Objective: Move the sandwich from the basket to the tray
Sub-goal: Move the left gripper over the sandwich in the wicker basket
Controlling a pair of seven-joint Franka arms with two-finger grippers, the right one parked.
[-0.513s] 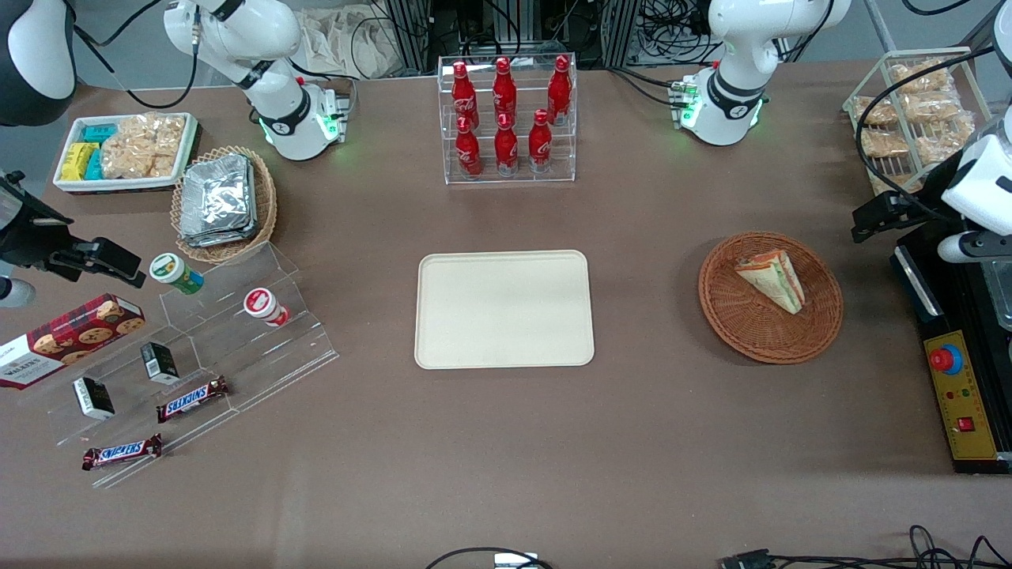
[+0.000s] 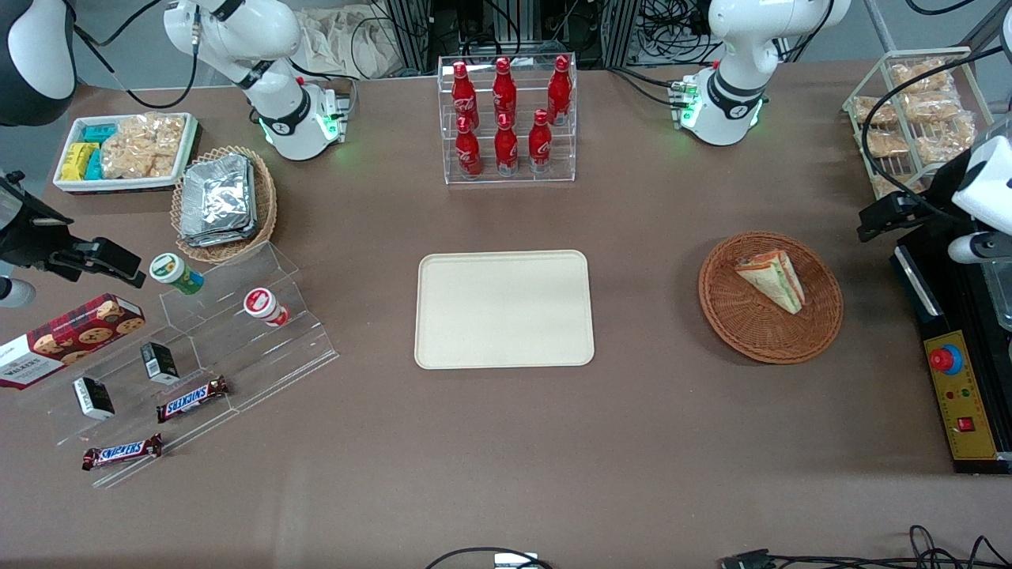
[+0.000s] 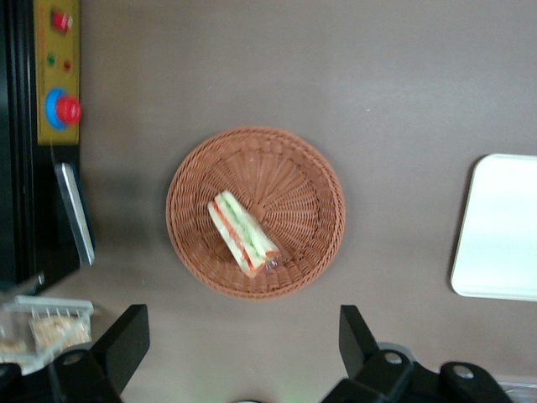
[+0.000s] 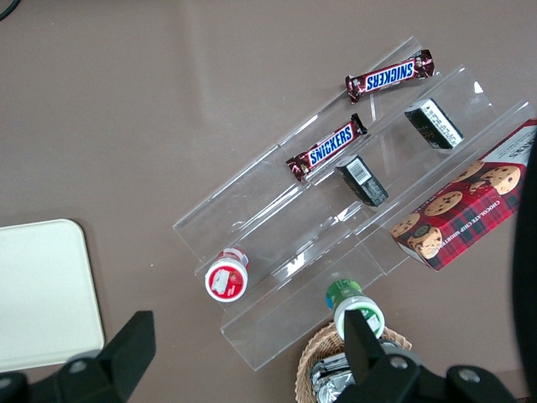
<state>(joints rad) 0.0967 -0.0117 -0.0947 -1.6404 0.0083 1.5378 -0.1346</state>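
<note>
The sandwich [image 2: 773, 278] is a wrapped triangular wedge lying in the round reddish-brown basket [image 2: 751, 340], toward the working arm's end of the table. The cream-beige tray [image 2: 504, 308] lies flat and bare at the table's middle. My left gripper [image 2: 889, 215] hangs high above the table beside the basket, toward the working arm's end and apart from it. In the left wrist view the gripper [image 3: 242, 336] is open wide and holds nothing. That view also shows the sandwich [image 3: 243, 233], the basket [image 3: 302, 168] and an edge of the tray [image 3: 503, 227].
A black and yellow control box with a red stop button [image 2: 961, 395] lies at the working arm's end, near the basket. A wire rack of snack bags [image 2: 909, 111] stands farther back. A clear rack of red bottles [image 2: 506, 118] stands farther from the camera than the tray.
The left arm has shifted slightly toward its own end of the table. The sandwich, basket and tray have not moved.
</note>
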